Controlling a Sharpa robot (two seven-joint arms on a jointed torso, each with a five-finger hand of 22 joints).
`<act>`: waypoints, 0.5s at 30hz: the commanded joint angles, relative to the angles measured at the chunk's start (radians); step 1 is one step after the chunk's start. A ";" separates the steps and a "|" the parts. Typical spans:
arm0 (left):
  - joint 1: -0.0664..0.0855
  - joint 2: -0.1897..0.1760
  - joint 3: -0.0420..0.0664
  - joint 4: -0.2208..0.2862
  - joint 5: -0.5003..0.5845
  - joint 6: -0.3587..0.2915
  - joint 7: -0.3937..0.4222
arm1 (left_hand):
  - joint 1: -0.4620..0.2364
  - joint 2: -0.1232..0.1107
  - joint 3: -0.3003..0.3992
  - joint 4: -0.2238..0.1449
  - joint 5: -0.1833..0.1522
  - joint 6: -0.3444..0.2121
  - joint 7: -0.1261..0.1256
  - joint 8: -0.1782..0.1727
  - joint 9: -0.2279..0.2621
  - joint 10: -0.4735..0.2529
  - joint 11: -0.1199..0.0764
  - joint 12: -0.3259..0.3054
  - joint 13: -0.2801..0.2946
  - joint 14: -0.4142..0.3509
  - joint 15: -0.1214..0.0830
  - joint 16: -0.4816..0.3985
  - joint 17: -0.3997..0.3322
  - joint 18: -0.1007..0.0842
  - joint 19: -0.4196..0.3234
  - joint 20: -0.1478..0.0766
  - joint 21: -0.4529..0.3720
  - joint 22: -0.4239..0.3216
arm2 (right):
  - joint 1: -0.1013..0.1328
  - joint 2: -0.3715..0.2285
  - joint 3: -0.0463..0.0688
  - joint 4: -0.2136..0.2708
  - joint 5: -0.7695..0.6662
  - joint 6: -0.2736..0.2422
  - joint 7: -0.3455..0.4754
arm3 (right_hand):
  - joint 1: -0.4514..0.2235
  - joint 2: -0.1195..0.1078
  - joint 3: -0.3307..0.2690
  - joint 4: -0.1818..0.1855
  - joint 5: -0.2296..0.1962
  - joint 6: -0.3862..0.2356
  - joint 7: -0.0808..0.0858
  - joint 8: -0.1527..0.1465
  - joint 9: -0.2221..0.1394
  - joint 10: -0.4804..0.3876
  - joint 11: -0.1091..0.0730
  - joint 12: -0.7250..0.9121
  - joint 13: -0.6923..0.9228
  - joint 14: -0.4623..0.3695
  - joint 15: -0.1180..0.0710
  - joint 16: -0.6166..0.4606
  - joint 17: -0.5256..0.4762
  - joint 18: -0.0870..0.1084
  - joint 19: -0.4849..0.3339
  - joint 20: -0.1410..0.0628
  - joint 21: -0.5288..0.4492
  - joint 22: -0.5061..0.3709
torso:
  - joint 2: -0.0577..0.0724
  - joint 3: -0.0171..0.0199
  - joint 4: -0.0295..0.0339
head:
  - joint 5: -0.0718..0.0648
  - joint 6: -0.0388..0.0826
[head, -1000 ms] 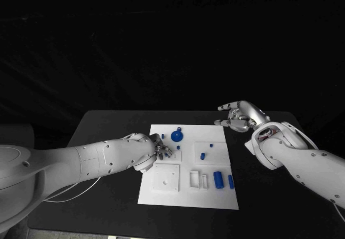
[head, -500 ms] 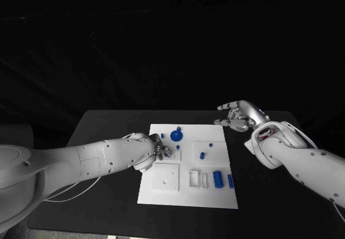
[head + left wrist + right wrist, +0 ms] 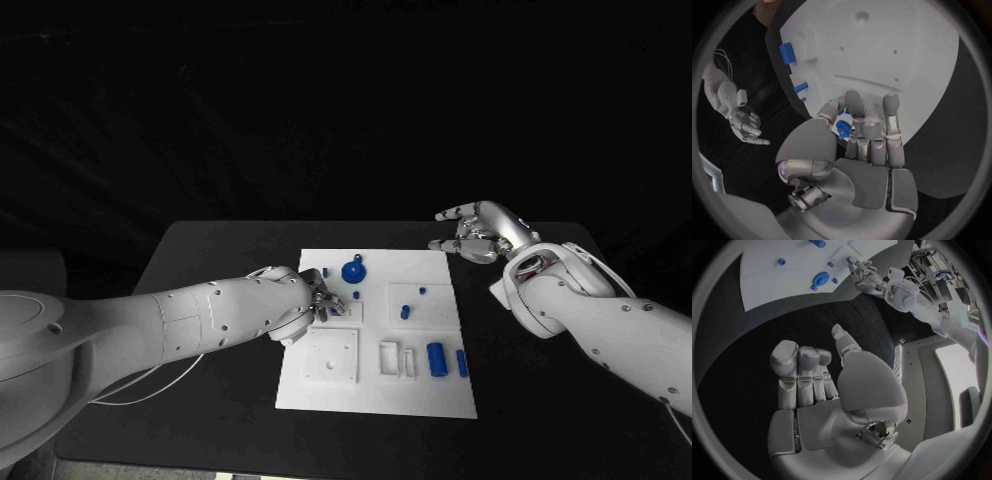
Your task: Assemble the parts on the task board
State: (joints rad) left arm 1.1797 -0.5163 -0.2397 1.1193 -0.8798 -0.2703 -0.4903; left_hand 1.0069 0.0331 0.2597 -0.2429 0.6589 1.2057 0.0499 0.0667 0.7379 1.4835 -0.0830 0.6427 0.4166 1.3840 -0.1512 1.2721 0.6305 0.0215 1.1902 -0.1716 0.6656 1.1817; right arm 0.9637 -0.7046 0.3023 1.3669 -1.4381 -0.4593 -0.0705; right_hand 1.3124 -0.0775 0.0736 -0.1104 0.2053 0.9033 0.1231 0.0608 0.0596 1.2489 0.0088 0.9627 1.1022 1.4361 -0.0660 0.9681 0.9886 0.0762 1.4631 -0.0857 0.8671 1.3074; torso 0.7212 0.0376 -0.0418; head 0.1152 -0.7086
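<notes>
Nothing has visibly moved: left hand (image 3: 320, 297) fingers stay clamped on a small blue part (image 3: 842, 129) over the task board (image 3: 378, 394); right hand (image 3: 480, 233), fingers apart, hovers beyond it. Loose pinch risks dropping.

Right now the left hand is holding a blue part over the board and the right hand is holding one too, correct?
Half right. The left hand does hold a blue part over the board, as the left wrist view shows. The right hand holds nothing: the right wrist view shows its fingers apart and its palm bare, off the board's edge.
</notes>
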 commanded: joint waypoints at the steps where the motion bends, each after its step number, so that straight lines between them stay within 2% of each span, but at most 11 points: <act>1: -0.003 0.004 0.000 0.000 -0.002 0.027 -0.005 | 0.019 0.012 0.021 -0.015 -0.004 0.145 -0.096 0.001 0.237 0.031 -0.014 0.005 0.001 -0.003 -0.004 -0.005 -0.001 -0.012 0.005 0.000 -0.006 0.002 | -0.001 0.001 0.000 0.001 -0.002 0.012 0.002 | -0.007 0.002 0.009 0.000 0.003 0.009 0.000 -0.003 -0.001 -0.006 0.001 -0.002 0.000 -0.003 0.003 -0.002 -0.001 0.012 0.013 0.005 -0.004 0.106 | 0.000 0.0000 -0.0006 | 0.000 0.000; 10: -0.003 0.005 0.000 -0.005 -0.009 0.036 -0.009 | 0.026 0.010 0.019 -0.010 -0.010 0.148 -0.095 0.001 0.209 0.030 -0.013 0.003 0.001 -0.005 -0.003 -0.007 -0.005 -0.013 0.010 0.000 -0.024 0.022 | -0.001 0.001 0.000 0.000 -0.001 0.013 0.001 | -0.007 0.002 0.009 0.000 0.003 0.009 0.000 -0.003 -0.001 -0.006 0.001 -0.002 0.000 -0.003 0.003 -0.002 -0.001 0.012 0.013 0.005 -0.004 0.106 | 0.000 0.0002 -0.0001 | 0.001 0.000; 12: -0.003 0.006 0.000 -0.007 -0.012 0.038 -0.011 | 0.031 0.007 0.018 -0.009 -0.018 0.157 -0.094 0.013 0.119 0.031 -0.015 0.003 0.001 -0.004 -0.002 -0.007 -0.005 -0.014 0.014 0.000 -0.033 0.035 | -0.001 0.001 0.000 0.000 -0.001 0.014 0.001 | -0.008 0.002 0.010 0.000 0.004 0.014 0.000 -0.002 -0.001 -0.006 0.000 -0.002 0.000 -0.003 0.003 -0.002 -0.001 0.012 0.013 0.005 -0.005 0.105 | 0.000 -0.0002 -0.0001 | 0.000 0.000; 15: -0.003 0.006 0.000 -0.008 -0.015 0.040 -0.015 | 0.035 0.009 0.012 -0.006 -0.020 0.152 -0.095 0.029 0.087 0.030 -0.013 0.002 0.001 -0.005 -0.003 -0.007 -0.006 -0.015 0.018 0.001 -0.045 0.046 | -0.001 0.000 0.000 0.000 -0.001 0.015 0.000 | -0.008 0.002 0.010 0.000 0.004 0.014 0.000 -0.002 -0.001 -0.006 0.000 -0.002 0.000 -0.003 0.003 -0.002 -0.001 0.012 0.013 0.005 -0.005 0.105 | 0.000 -0.0003 -0.0001 | 0.001 0.000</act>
State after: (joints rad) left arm 1.1797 -0.5125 -0.2386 1.1118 -0.8854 -0.2563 -0.4925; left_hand 1.0147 0.0252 0.2636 -0.2435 0.6418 1.2057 0.0499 0.0853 0.7609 1.4835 -0.0831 0.6427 0.4165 1.3826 -0.1492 1.2663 0.6247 0.0200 1.2009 -0.1717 0.6232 1.2266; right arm 0.9637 -0.7047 0.3023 1.3663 -1.4377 -0.4573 -0.0714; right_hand 1.3124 -0.0775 0.0791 -0.1104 0.2053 0.9122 0.1223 0.0608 0.0595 1.2490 0.0088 0.9628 1.1023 1.4361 -0.0660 0.9681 0.9886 0.0762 1.4631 -0.0857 0.8671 1.3073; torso 0.7211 0.0375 -0.0419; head 0.1155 -0.7082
